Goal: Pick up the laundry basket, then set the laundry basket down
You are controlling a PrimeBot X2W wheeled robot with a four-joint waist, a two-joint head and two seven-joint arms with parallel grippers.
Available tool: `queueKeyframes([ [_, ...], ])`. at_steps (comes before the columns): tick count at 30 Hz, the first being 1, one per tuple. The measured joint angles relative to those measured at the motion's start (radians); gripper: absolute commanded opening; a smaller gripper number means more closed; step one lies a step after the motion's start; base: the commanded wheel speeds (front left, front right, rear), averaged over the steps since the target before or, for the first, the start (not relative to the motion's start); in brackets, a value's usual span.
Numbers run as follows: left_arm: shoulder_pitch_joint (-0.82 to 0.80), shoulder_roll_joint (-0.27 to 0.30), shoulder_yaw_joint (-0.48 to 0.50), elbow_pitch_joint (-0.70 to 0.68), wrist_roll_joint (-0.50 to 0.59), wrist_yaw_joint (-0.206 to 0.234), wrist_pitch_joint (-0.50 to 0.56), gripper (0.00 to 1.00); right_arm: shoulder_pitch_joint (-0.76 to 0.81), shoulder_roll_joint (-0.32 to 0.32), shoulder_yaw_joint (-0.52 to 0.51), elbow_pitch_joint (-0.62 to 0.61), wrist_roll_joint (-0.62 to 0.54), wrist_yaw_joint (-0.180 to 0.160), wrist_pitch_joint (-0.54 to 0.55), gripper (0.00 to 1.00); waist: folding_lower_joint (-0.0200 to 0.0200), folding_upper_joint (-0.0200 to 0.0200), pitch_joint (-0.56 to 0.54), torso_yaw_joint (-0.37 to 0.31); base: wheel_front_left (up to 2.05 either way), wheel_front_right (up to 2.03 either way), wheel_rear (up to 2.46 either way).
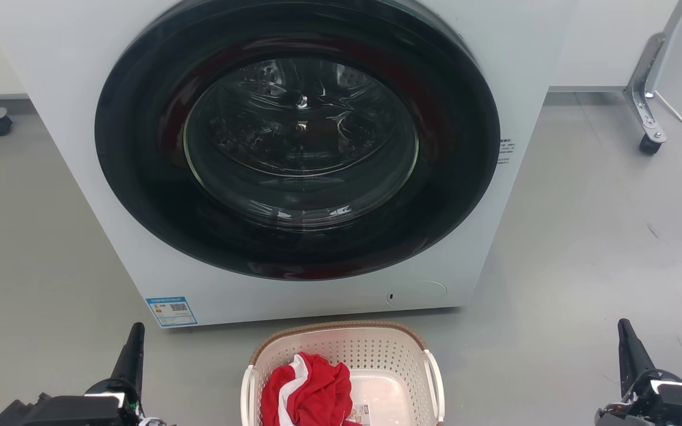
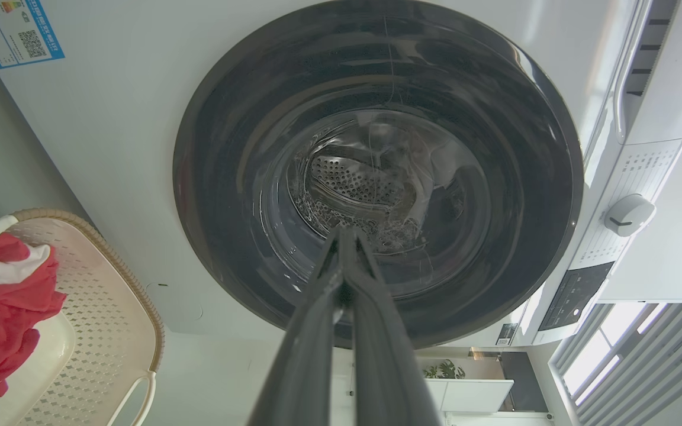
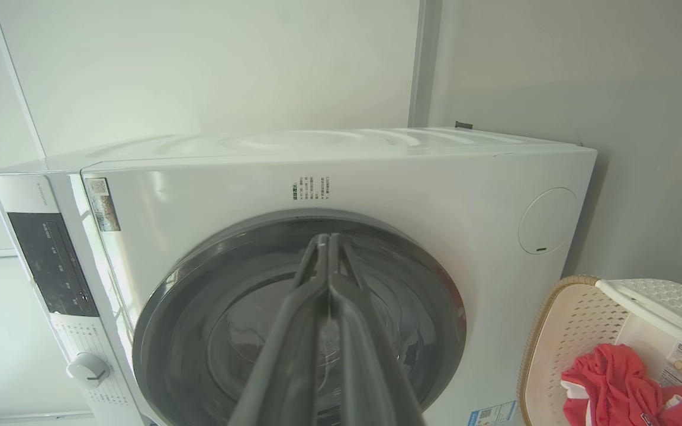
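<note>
Even, soft daylight; my feeds are sharp.
I see glare streaks on the washer door glass (image 1: 301, 142) toward 12 o'clock in the head view, a blown-out window (image 2: 619, 328) at 4 o'clock in the left wrist view, and fisheye bending at both wrist views' edges.

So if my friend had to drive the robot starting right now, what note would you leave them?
Left end effector: shut, empty, to the left of the basket, not touching it.
Right end effector: shut, empty, farther off on the right, not touching it.
Laundry basket: on the floor in front of the washing machine, between the two arms, with a red and white cloth inside.
Done: nothing is gripped and the basket is not lifted.
Left: probably open both, take hold of the basket, lift it, then set it down.
</note>
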Motion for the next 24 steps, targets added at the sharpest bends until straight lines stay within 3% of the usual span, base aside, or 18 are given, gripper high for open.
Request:
queueKeyframes([
  [24,0.000,0.000,0.000,0.002,0.000,-0.007,0.000,0.00,0.000,0.000,0.000,0.000,0.001,0.000,0.000,0.00,0.0000,0.0000,0.000,0.000,0.00,0.00,0.00],
])
